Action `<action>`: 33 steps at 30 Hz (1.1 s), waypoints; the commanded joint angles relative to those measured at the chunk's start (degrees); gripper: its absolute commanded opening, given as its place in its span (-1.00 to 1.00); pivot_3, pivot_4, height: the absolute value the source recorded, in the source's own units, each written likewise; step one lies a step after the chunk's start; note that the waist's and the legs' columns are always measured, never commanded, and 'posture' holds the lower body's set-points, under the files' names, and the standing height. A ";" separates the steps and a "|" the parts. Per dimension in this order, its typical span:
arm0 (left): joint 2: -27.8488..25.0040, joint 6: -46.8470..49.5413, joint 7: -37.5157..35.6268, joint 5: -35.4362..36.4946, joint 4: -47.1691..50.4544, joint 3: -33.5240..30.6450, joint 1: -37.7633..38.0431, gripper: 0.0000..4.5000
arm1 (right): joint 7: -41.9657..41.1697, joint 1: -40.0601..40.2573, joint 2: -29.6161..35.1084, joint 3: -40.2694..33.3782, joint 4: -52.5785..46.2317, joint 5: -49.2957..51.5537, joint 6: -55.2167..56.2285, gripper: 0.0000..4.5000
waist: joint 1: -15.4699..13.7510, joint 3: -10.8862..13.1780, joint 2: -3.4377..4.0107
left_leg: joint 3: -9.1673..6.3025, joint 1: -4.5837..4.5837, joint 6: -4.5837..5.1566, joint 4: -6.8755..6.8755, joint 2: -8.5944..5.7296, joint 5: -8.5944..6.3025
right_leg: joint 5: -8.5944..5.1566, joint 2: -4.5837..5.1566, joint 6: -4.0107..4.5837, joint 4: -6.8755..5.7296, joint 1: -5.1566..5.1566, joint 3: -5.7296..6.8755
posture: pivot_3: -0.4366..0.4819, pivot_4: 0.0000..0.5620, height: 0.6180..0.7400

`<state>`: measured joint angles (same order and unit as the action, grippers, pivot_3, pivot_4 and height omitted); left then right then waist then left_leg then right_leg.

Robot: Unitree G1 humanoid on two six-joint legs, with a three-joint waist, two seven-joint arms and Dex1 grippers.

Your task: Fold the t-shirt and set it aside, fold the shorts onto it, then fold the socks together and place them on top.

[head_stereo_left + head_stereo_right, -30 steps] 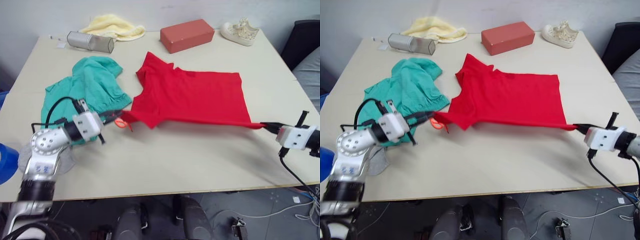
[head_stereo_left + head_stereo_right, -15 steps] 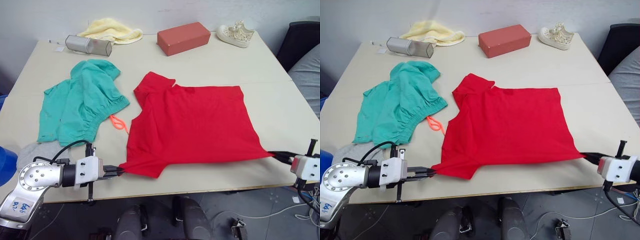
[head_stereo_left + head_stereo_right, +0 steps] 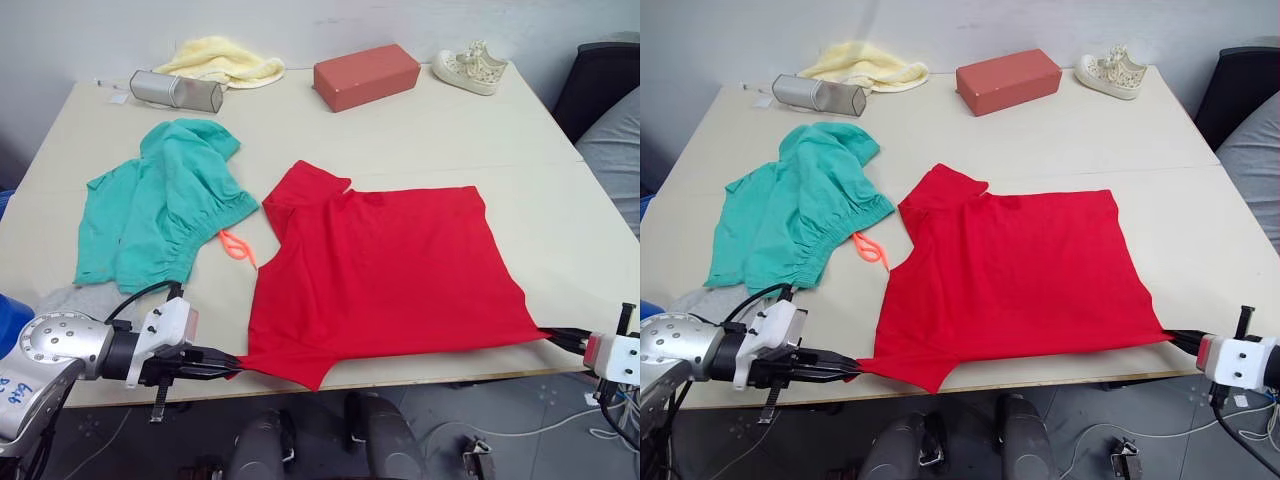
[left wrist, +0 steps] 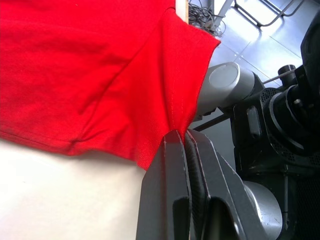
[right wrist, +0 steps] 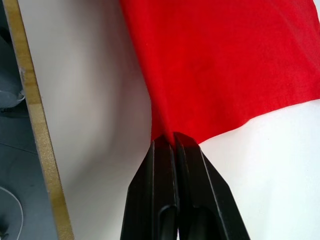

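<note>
Red t-shirt (image 3: 385, 268) now spread flat, dragged back to the tabletop's (image 3: 480, 120) near edge. Teal shorts (image 3: 155, 200) unmoved beside its sleeve. Left claw (image 3: 232, 364) clamped tight on the sleeve tip, right claw (image 3: 548, 334) pinching the hem corner, both drawn nearer.

Bright, even light; soft shadows; sharp focus throughout.

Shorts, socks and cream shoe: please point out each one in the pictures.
shorts (image 3: 160, 205), left eye view, middle of the teal fabric.
socks (image 3: 75, 299), left eye view, grey knit showing beside the shorts.
cream shoe (image 3: 470, 68), left eye view, its laced upper.
</note>
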<state>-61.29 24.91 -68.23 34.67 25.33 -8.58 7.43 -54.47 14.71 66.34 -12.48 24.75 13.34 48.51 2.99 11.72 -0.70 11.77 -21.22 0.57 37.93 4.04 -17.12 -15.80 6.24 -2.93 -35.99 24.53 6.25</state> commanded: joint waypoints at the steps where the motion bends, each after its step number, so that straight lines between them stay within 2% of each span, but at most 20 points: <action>1: -1.64 1.96 -1.83 -0.96 -2.21 0.72 -1.38 -1.00 | -1.37 2.55 0.33 -3.97 -3.79 2.63 -3.42 -0.99 | -0.01 0.00 0.01 | 0.00 0.00 -0.12 0.00 -0.01 -0.07 | 0.00 0.00 0.00 0.00 0.01 0.00 | -0.05 -0.47 1.00; 4: -2.69 0.61 -4.03 -3.37 -3.89 2.12 -1.69 -1.00 | -3.38 3.74 0.63 -4.98 -5.95 3.59 -6.19 -0.99 | 0.09 -0.01 -0.01 | -0.01 0.00 -0.15 0.00 0.01 -0.09 | -0.01 -0.03 0.01 0.00 0.01 0.00 | -0.05 -0.47 1.00; 11: -1.00 0.07 -4.20 -3.70 -4.30 1.86 -1.43 -1.00 | -7.00 3.75 -0.04 -6.42 -10.15 5.64 -11.71 -0.99 | 0.02 -0.01 -0.02 | -0.03 -0.02 -0.15 -0.01 0.01 -0.13 | -0.01 0.00 0.02 0.01 0.01 0.03 | -0.05 -0.47 1.00; 13: 0.34 0.73 -3.08 -3.50 -5.89 2.38 -4.99 -1.00 | -8.75 0.88 0.21 -6.18 -11.40 8.23 -14.90 -0.99 | 0.00 -0.01 -0.02 | -0.04 -0.02 -0.15 -0.01 0.01 -0.13 | -0.02 0.00 0.02 0.01 0.01 0.03 | -0.05 -0.47 1.00; 15: 4.19 1.15 1.22 -4.67 -11.15 3.56 -15.63 -1.00 | -7.69 -8.48 1.04 -5.11 -9.45 7.50 -16.77 -0.99 | -0.04 0.00 -0.01 | -0.04 0.00 -0.13 0.01 -0.01 -0.12 | -0.01 0.01 0.02 0.00 -0.01 0.03 | -0.05 -0.47 1.00; 18: 12.31 -3.02 12.48 -13.06 -29.44 5.69 -40.36 -1.00 | -1.55 -33.63 0.57 -1.78 -1.11 1.32 -17.43 -0.99 | -0.05 0.06 -0.05 | -0.07 -0.09 0.10 0.12 -0.15 0.15 | 0.30 0.03 -0.04 0.01 -0.03 0.01 | -0.05 -0.47 1.00; 23: 20.33 -20.86 25.28 -25.27 -63.65 7.67 -71.75 -1.00 | 7.18 -68.52 -2.21 7.16 18.66 -13.99 -12.82 -0.99 | -0.16 0.03 -0.17 | -0.06 -0.26 0.26 0.03 -0.24 0.68 | 0.72 0.05 -0.04 -0.02 0.17 0.05 | -0.05 -0.47 1.00; 26: 22.55 -32.71 34.40 -30.50 -79.42 7.60 -85.09 -1.00 | 16.28 -83.29 -3.27 12.22 28.83 -23.95 -8.79 -0.99 | -0.03 0.02 -0.20 | 0.24 -0.45 0.25 -0.15 -0.27 0.53 | 0.57 -0.35 -0.17 0.10 0.49 0.05 | -0.05 -0.47 1.00; 28: 22.64 -40.08 42.49 -33.36 -86.38 7.07 -92.63 -1.00 | 24.13 -91.57 -3.43 14.92 33.65 -29.84 -6.82 -0.99 | 0.11 0.03 -0.20 | 0.51 -1.10 0.30 -0.07 -0.34 0.41 | 0.50 -0.42 -0.31 -0.13 1.25 0.09 | -0.05 -0.47 1.00; 31: 20.60 -49.38 50.53 -36.94 -91.42 6.95 -100.11 -1.00 | 34.23 -100.75 -2.68 17.06 37.84 -35.23 -4.40 -0.99 | 0.36 0.04 -0.20 | 0.88 -2.36 0.36 0.08 -0.50 0.38 | 0.54 -0.41 -0.40 -0.51 2.87 -0.05 | -0.05 -0.47 1.00; 33: 18.90 -54.55 54.37 -38.75 -92.72 6.81 -102.44 -1.00 | 37.84 -103.70 -1.85 17.66 39.66 -36.93 -2.90 -0.99 | 0.47 0.04 -0.20 | 0.93 -2.77 0.35 0.05 -0.48 0.38 | 0.54 -0.48 -0.39 -0.54 3.32 -0.03 | -0.05 -0.47 1.00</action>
<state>-38.31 -24.49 -19.06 -2.58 -66.61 0.19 -92.36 -21.35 -86.64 60.74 6.42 63.05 -22.59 44.40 3.45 11.77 -0.90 12.77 -24.01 0.91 37.94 3.61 -16.74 -15.27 5.67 -3.31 -36.47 27.88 6.27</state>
